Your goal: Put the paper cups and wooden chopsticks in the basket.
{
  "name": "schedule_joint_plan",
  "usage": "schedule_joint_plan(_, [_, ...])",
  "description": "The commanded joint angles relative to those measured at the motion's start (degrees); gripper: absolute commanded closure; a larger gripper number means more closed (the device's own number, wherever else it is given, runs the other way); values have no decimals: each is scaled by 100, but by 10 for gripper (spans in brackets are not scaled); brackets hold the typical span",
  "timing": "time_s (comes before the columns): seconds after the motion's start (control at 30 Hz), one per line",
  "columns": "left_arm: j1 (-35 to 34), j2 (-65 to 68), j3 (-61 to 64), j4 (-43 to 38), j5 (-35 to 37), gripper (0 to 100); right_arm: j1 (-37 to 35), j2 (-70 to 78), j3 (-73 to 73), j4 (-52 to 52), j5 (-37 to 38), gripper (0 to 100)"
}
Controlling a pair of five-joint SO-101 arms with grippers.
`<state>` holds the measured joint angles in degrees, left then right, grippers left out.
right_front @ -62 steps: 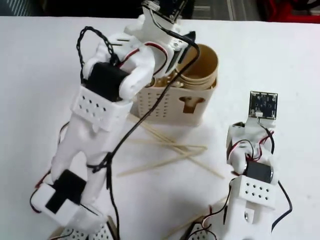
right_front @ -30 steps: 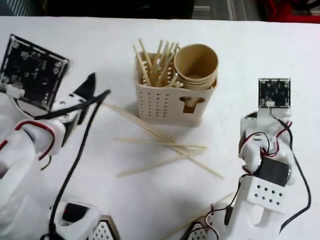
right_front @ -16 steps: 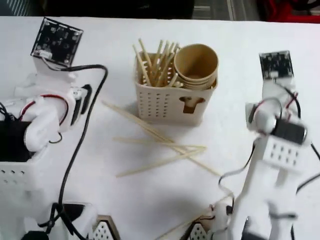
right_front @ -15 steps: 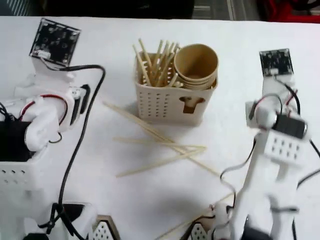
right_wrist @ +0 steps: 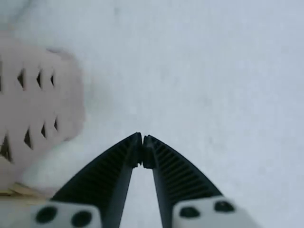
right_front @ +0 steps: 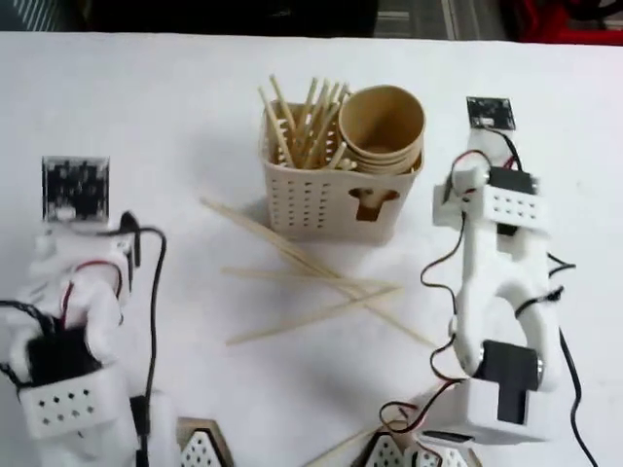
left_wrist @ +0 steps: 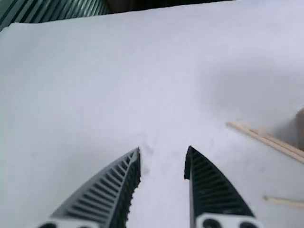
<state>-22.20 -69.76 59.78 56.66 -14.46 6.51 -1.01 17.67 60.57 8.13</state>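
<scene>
**Both claws empty; loose chopsticks on the table**

The left claw [left_wrist: 163,154] is spread apart with nothing between its fingers, over bare white table [left_wrist: 118,71]. Near it lie the ends of loose chopsticks [left_wrist: 266,139], cut off by the picture's edge.

The right claw [right_wrist: 142,142] is pressed together at the tips and empty. It sits just beside the basket [right_wrist: 33,99], whose slotted wall is blurred and cut off.

From above, the basket stands toward the back of the table. It holds a stack of paper cups [right_front: 382,122] on its right side and a bundle of upright sticks [right_front: 302,112] on its left. The loose chopsticks lie crossed in front of it, between the left arm [right_front: 68,341] and the right arm [right_front: 501,282]. Each arm's body hides its own claw from above.
</scene>
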Motion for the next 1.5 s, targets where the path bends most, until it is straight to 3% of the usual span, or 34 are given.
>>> schedule_joint_plan(0.0, [-321, -549, 703, -396, 264, 837, -391, 4, -264, -154, -316, 981])
schedule_joint_plan(0.23, [-426, -1033, 1442, -440, 545, 838, -1112, 347, -255, -620, -897, 981])
schedule_joint_plan(0.5, [-435, -1543, 1890, -422, 527, 838, -1947, 848, -264, -813, -941, 981])
schedule_joint_plan(0.8, [-435, -2062, 2101, -387, 527, 838, -1833, 1112, -273, -919, -923, 981])
schedule_joint_plan(1.1, [-435, -2123, 2127, -299, 448, 837, -2510, 1314, -273, -1499, -879, 981])
schedule_joint_plan(1.3, [-435, -2123, 2136, -299, 369, 838, -2914, 1314, -273, -1508, -413, 981])
schedule_joint_plan(1.47, [-435, -2132, 2251, -343, 343, 838, -2554, 1253, -273, -1464, -404, 981])
